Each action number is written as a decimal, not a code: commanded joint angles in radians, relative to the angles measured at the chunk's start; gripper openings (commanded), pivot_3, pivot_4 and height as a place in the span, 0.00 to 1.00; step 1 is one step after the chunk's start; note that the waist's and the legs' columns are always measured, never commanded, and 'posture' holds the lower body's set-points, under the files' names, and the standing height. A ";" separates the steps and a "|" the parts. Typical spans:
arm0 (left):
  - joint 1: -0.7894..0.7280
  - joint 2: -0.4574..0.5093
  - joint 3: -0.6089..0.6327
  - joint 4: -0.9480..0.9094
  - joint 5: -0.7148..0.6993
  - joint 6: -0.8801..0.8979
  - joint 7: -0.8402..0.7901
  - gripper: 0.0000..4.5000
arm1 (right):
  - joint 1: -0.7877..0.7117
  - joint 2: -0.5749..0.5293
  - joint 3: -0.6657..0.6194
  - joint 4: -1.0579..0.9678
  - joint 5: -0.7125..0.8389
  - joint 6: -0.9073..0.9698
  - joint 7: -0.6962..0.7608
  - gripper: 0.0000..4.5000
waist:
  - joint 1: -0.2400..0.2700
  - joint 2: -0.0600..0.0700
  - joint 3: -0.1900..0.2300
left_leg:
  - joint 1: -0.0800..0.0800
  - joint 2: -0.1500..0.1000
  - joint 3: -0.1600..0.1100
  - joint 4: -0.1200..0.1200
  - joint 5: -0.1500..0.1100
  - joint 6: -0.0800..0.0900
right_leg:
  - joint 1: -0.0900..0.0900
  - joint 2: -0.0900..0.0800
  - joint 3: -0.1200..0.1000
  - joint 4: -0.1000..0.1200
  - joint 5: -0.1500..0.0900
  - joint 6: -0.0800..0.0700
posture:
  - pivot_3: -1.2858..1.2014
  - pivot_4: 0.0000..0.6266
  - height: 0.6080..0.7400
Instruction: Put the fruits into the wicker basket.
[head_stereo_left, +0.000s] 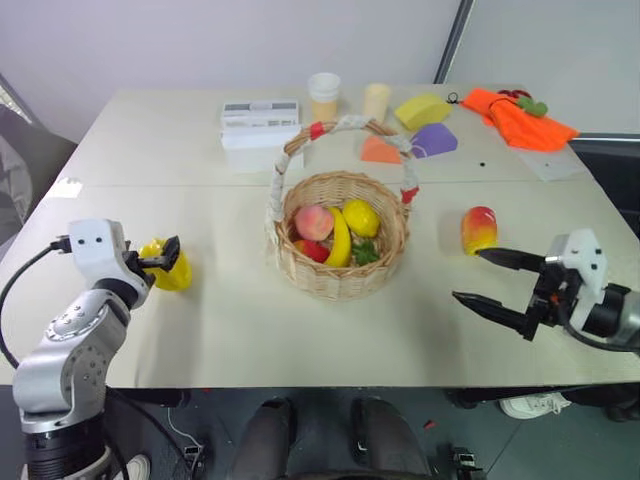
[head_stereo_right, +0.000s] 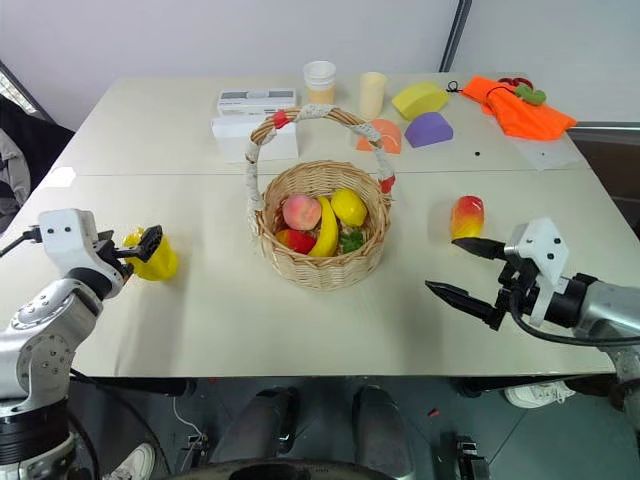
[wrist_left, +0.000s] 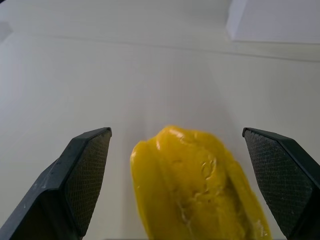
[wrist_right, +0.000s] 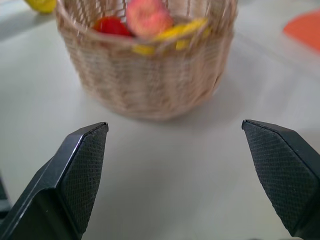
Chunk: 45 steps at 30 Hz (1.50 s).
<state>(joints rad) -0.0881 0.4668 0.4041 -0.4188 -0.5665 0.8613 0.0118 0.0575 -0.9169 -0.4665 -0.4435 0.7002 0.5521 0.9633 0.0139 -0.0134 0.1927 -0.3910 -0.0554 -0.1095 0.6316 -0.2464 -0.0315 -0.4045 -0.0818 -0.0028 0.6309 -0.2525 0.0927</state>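
left gripper (head_stereo_left: 170, 254), spread, with the starfruit (head_stereo_left: 168, 268) between its fingers left of the basket (head_stereo_left: 340, 240); right gripper (head_stereo_left: 495, 280), spread and empty, faces the basket, the mango (head_stereo_left: 479, 229) upright just beyond it, right of the basket.

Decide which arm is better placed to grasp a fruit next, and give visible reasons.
Left. The open left gripper already has its fingers either side of the starfruit. The open right gripper points at the wicker basket, with the mango off to its side.
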 joint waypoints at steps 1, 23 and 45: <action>-0.029 -0.004 -0.010 -0.030 0.012 0.048 0.019 1.00 | -0.084 -0.027 -0.051 -0.066 0.109 0.047 -0.023 0.99 | 0.000 0.000 0.000 | 0.000 0.000 0.000 0.000 0.000 0.000 | 0.000 0.000 0.000 0.000 0.000 0.000 | 0.52 0.24 1.00; -0.084 -0.053 0.000 -0.046 0.027 0.133 -0.026 0.52 | -0.189 0.031 0.185 -0.184 0.118 0.047 -0.055 1.00 | -0.001 -0.001 0.000 | -0.001 0.000 0.000 0.000 0.000 0.000 | -0.001 -0.001 0.000 -0.001 0.000 0.000 | 0.52 0.24 1.00; -0.543 0.129 -0.504 -0.113 -0.134 0.115 -0.363 0.52 | -0.217 0.030 0.134 -0.110 0.062 0.016 -0.069 1.00 | 0.022 -0.002 0.001 | -0.001 -0.001 0.008 0.001 0.000 0.000 | 0.003 -0.005 0.001 -0.003 -0.001 0.002 | 0.52 0.24 1.00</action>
<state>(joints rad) -0.5878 0.6213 -0.0677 -0.5571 -0.7405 0.9763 -0.3822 -0.1574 -0.8879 -0.3015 -0.5220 0.7518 0.5768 0.9041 0.0360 -0.0156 0.1938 -0.3933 -0.0562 -0.1013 0.6326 -0.2461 -0.0314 -0.4037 -0.0868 -0.0022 0.6276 -0.2528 0.0965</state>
